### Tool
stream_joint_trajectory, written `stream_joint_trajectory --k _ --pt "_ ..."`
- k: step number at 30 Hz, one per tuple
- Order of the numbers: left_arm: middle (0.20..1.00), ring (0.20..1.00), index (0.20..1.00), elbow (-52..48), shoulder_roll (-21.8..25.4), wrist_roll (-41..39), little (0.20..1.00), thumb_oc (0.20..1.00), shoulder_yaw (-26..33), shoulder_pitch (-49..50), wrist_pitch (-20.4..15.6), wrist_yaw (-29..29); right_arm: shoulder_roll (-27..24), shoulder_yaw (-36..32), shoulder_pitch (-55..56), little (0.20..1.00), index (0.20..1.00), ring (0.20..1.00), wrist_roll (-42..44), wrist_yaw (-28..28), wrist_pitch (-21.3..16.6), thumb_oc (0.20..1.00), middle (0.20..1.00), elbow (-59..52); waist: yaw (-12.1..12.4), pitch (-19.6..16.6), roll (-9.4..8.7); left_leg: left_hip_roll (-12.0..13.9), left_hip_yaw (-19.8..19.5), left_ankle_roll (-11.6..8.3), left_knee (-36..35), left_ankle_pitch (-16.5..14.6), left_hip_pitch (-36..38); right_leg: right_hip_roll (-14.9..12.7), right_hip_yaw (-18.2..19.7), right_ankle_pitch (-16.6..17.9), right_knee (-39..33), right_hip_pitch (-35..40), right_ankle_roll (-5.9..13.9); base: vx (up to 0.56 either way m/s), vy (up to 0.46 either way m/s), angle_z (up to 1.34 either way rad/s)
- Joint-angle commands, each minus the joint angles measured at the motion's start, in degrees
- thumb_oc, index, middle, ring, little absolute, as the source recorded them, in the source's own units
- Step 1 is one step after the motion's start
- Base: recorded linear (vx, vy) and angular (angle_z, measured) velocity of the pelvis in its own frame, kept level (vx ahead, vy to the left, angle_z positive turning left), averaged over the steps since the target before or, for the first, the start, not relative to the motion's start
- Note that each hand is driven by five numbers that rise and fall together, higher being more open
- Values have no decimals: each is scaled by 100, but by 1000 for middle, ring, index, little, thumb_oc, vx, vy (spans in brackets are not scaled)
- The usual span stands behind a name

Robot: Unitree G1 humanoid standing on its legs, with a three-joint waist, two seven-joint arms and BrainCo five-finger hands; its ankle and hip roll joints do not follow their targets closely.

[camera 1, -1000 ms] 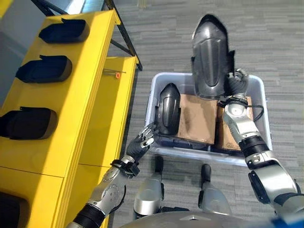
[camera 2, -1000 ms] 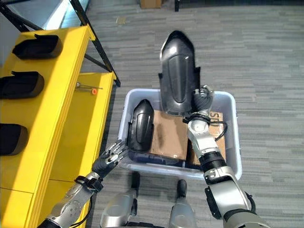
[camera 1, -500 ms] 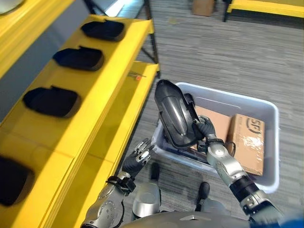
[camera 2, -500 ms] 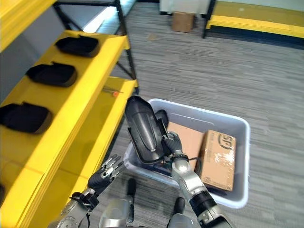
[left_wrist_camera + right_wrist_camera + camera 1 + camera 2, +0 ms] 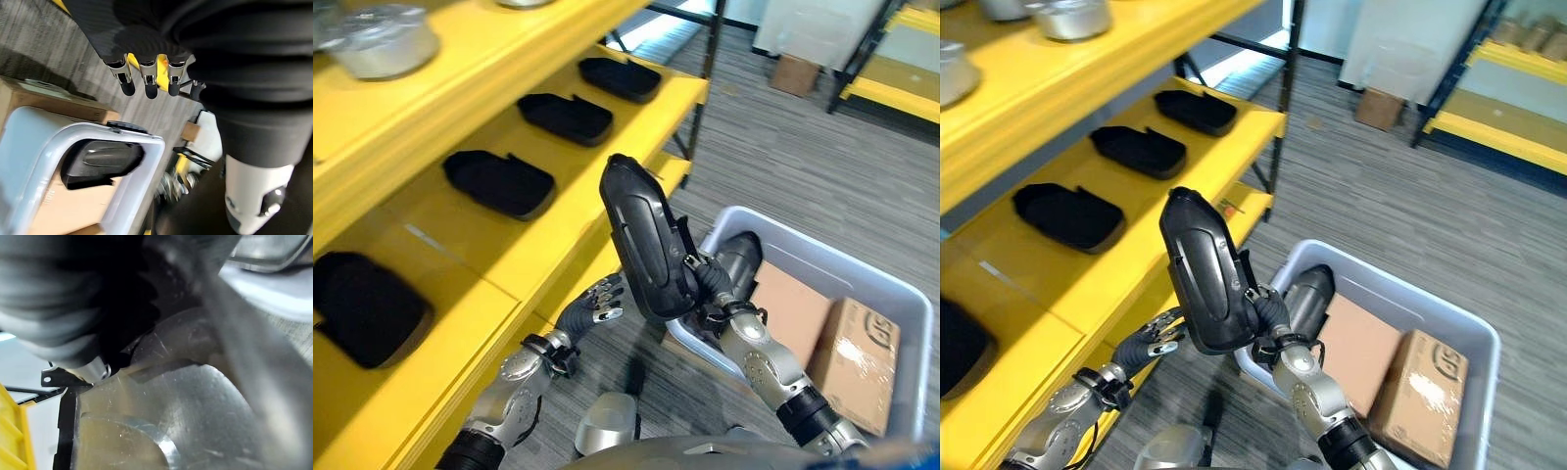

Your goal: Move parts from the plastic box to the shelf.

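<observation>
Seen from the left eye, the robot's right hand [image 5: 710, 284] held a large dark shell-shaped part [image 5: 642, 238] upright, fingers curled round its lower right edge, lifted clear of the pale plastic box [image 5: 822, 269] on the right and carried over the gap toward the yellow shelf [image 5: 538, 230] on the left, probably so it could be laid beside the others. Four similar dark parts [image 5: 499, 182] lay in a row on the shelf, near to far. The left hand [image 5: 597, 302] hovered low near the shelf edge, empty, fingers loosely spread, perhaps ready to steady the part.

From the right eye, a second dark part [image 5: 1307, 291] stood leaning in the far-left corner of the box, next to cardboard boxes [image 5: 1420, 397] that filled the rest.

The left wrist view looked past that hand's fingers [image 5: 149, 89], straight and slightly apart, holding nothing, down onto the box rim [image 5: 122, 161] with the remaining part [image 5: 102, 159] inside.

The right wrist view was pressed close against the held part's glossy inner surface [image 5: 161, 421]; a blurred finger could be made out at the upper left.
</observation>
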Motion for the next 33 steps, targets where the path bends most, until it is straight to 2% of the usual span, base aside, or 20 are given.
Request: stream_joint_trajectory --k 1,3,5,8,13,16,18,21,22,24,25,26,27,28,30,32,33 --pt "1000 1000 1000 -243 -128 92 1000 1000 -66 85 145 83 133 -189 -582 200 200 200 219 -55 -371 200 200 -219 45 -117 -199 -270 367 -2 -56 -894 726 806 -89 435 -1035 -106 -267 69 4 97" --pt "1000 1000 1000 -323 -234 98 1000 1000 -41 199 204 157 80 -192 -589 200 200 200 237 21 -229 200 200 -263 -7 -78 -224 -348 355 7 -56 -874 799 1183 81 385 -1116 -82 -448 51 -8 42" --pt "1000 1000 1000 -377 -280 158 1000 1000 -38 274 220 167 83 -140 -555 200 200 200 230 -50 -191 200 200 -347 -40 -43 -208 -368 432 44 -56 -880 846 1245 143 366 -1143 -66 -502 5 -34 28" --pt "1000 1000 1000 -254 -308 146 1000 1000 19 455 60 210 -7 -67 -581 200 200 200 310 23 -134 200 200 -368 74 11 -221 -491 207 47 -56 -873 808 1151 134 537 -1515 54 -509 -28 -116 30" --pt "1000 1000 1000 -261 -394 338 1000 1000 82 849 -37 -88 -50 24 -517 200 200 200 473 -74 -112 200 200 -378 220 29 -145 -341 201 -145 -56 -775 707 1042 -151 600 -1782 182 -527 -32 -78 16" --pt "1000 1000 1000 -138 -353 273 1000 1000 56 822 -59 -221 -77 25 -258 200 200 200 432 -93 -110 200 200 -500 37 25 -60 -238 723 -201 -56 -763 681 953 -506 562 -1781 186 -516 -32 -17 32" --pt "1000 1000 1000 -98 -316 190 1000 1000 -61 713 -85 -222 -137 -1 -152 200 200 200 422 -95 -134 200 200 -563 -131 67 -17 -158 1155 -210 -6 -783 727 878 -604 542 -1724 128 -540 -80 26 88" --pt "1000 1000 1000 -97 -336 171 1000 1000 -133 678 -130 -169 -191 -48 -101 200 200 200 406 -3 -131 200 200 -557 -218 129 -20 -134 1302 -222 284 -907 695 796 -619 539 -1685 126 -565 -73 31 72" --pt "1000 1000 1000 -114 -369 134 1000 1000 -176 739 -194 -96 -257 -110 -57 200 200 200 398 129 -63 200 200 -569 -256 198 -45 -119 1356 -258 724 -1067 605 683 -664 553 -1629 132 -586 -65 60 26" --pt "1000 1000 1000 -117 -378 132 1000 1000 -177 754 -208 -71 -272 -119 -55 200 200 200 404 161 -53 200 200 -571 -258 212 -54 -113 1368 -266 831 -1104 578 657 -673 557 -1613 132 -590 -82 80 11" --pt "1000 1000 1000 -151 -387 155 1000 1000 -129 789 -330 15 -371 -144 -62 200 200 200 416 240 -59 200 200 -607 -254 282 -94 -59 1378 -296 1366 -1266 382 489 -703 598 -1504 66 -603 -126 141 1" --pt "1000 1000 1000 -174 -396 93 1000 1000 -85 809 -417 127 -407 -152 -77 200 200 200 494 294 -77 200 200 -596 -238 312 -97 -5 1358 -316 1555 -1279 295 418 -708 606 -1450 26 -613 -196 270 -1" --pt "1000 1000 1000 -171 -418 -298 1000 1000 37 828 -554 192 -454 -154 -96 200 200 200 403 293 -134 200 200 -666 -249 331 -66 164 1375 -372 1712 -1184 207 326 -725 571 -1343 -51 -635 -194 397 -5" --pt "1000 1000 1000 -138 -487 -534 1000 1000 205 862 -669 49 -493 -169 -96 200 200 200 394 268 -89 200 200 -795 -274 304 11 388 1340 -467 1655 -960 205 253 -725 501 -1236 -141 -643 -209 489 -3" --pt "1000 1000 1000 -124 -517 -382 1000 1000 304 911 -735 -36 -547 -204 -94 200 200 200 286 267 -28 200 200 -874 -296 269 113 585 1237 -600 1367 -740 328 216 -698 422 -1131 -224 -635 -160 431 23" --pt "1000 1000 1000 -126 -517 -385 1000 1000 343 910 -792 -52 -612 -224 -91 200 200 200 247 278 85 200 200 -947 -301 265 176 628 1132 -663 1186 -662 402 190 -673 379 -1072 -252 -604 -151 428 29" --pt "1000 1000 1000 -165 -478 -482 1000 1000 387 894 -800 -38 -660 -267 -78 200 200 200 259 294 212 200 200 -964 -336 274 224 551 1139 -648 1093 -865 484 107 -628 327 -974 -247 -527 -175 510 34"
